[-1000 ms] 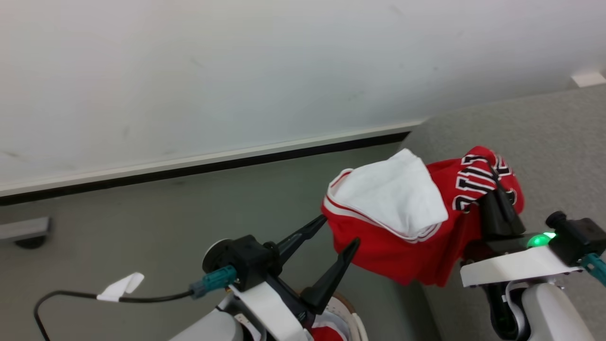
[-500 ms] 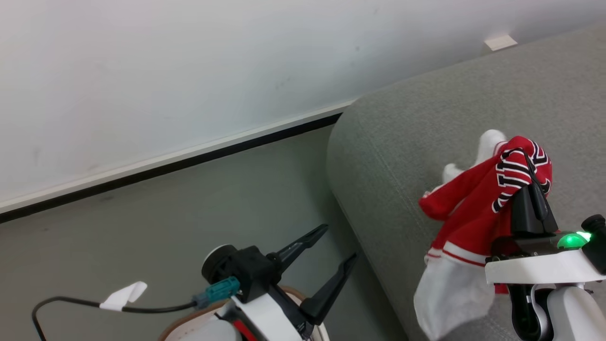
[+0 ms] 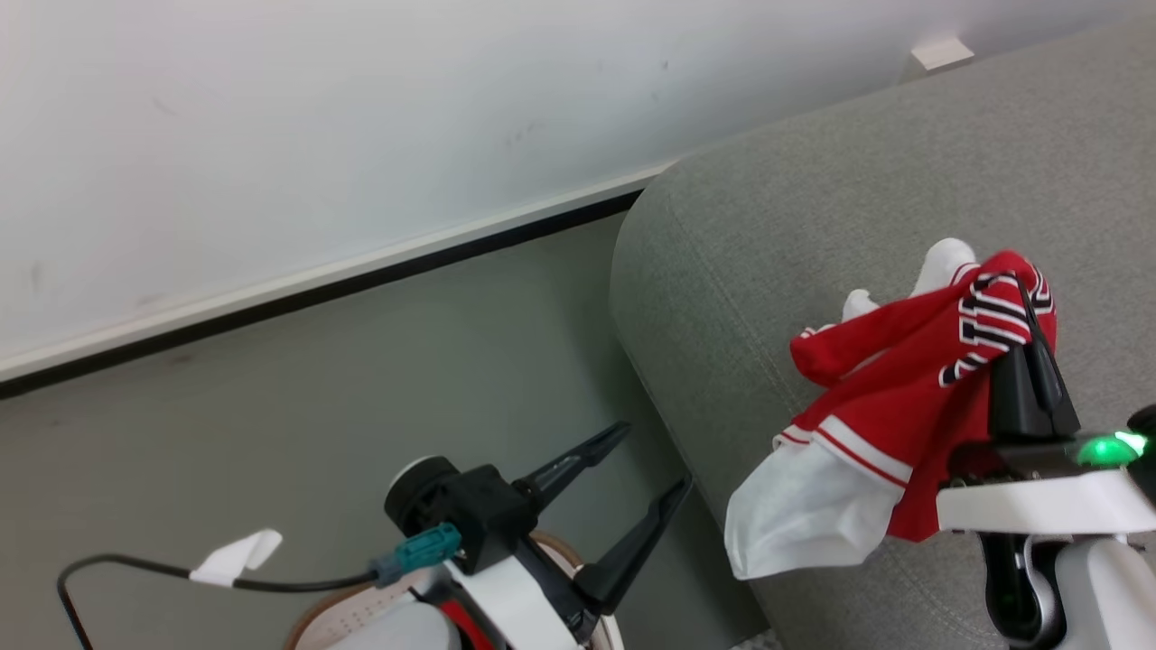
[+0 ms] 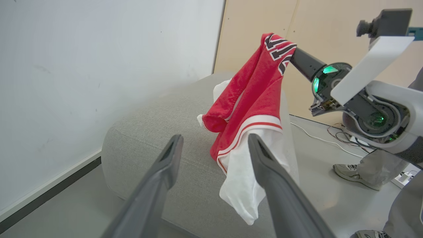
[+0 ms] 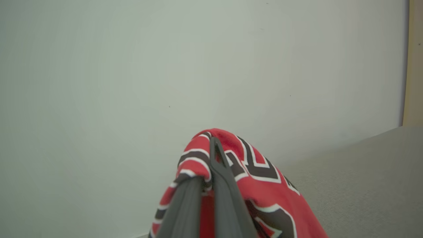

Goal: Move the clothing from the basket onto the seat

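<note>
Clothing [image 3: 890, 397] hangs from the right gripper [image 3: 1025, 298] over the near edge of the seat [image 3: 768, 226], which stands by the wall [image 3: 361, 135] on the right side of the floor [image 3: 316, 388], while to its left the left gripper [image 3: 655, 454] hovers above the rim of the basket [image 3: 312, 623], nearest the robot.

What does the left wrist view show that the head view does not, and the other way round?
Left wrist view: a person's shoe and a beige wall panel. Head view: the basket rim and a black cable. Both: the jersey hanging from the shut right tool at the grey seat, and the open left tool.
</note>
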Controlling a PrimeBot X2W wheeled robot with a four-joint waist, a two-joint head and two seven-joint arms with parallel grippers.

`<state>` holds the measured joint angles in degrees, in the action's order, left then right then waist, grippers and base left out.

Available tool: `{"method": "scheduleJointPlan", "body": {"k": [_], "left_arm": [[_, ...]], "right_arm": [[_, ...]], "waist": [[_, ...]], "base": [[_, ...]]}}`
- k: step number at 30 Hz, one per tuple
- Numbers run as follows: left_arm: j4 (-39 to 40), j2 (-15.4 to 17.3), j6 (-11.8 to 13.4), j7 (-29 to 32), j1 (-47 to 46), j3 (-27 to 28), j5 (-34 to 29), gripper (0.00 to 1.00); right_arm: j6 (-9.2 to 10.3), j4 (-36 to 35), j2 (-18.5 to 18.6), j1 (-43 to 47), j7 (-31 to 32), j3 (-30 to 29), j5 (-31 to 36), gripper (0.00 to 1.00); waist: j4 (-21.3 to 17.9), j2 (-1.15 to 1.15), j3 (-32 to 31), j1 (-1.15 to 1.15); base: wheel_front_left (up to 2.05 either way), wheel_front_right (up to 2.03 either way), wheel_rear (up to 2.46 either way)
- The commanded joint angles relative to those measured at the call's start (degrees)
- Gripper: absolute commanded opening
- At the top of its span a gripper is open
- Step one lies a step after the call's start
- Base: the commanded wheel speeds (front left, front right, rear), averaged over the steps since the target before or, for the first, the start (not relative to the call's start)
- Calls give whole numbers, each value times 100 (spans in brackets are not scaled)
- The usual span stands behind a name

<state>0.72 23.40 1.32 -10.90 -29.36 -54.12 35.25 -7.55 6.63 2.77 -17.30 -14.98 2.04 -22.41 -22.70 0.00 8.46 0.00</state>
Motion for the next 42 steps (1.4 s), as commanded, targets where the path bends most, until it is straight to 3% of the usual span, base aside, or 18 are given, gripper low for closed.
{"method": "scheduleJointPlan", "body": {"k": [1,12,25,34,42], "left_arm": [[48,76,23,27,-96,22,-131,100],[540,457,-53,269,-487,109,-286,100],[898,782,-204,311,-912,323,-311,100],[813,818,-311,116,-1103,421,-303,100],[639,731,-357,1,-1155,438,-245,100]], "right_arm": [[12,-64,8,-241,-8,52,-65,0],[12,32,253,-2047,929,-635,716,0],[12,800,1209,-3577,1846,-1764,1380,0],[12,1545,1753,-3754,2373,-2216,2257,0],[12,2287,1603,-3449,3051,-2772,2841,0]], "waist": [[17,0,111,0],[392,0,1095,0],[1219,0,2425,0],[1544,0,2996,0],[1646,0,3008,0]], "base": [[0,0,0],[0,0,0],[0,0,0],[0,0,0],[0,0,0]]}}
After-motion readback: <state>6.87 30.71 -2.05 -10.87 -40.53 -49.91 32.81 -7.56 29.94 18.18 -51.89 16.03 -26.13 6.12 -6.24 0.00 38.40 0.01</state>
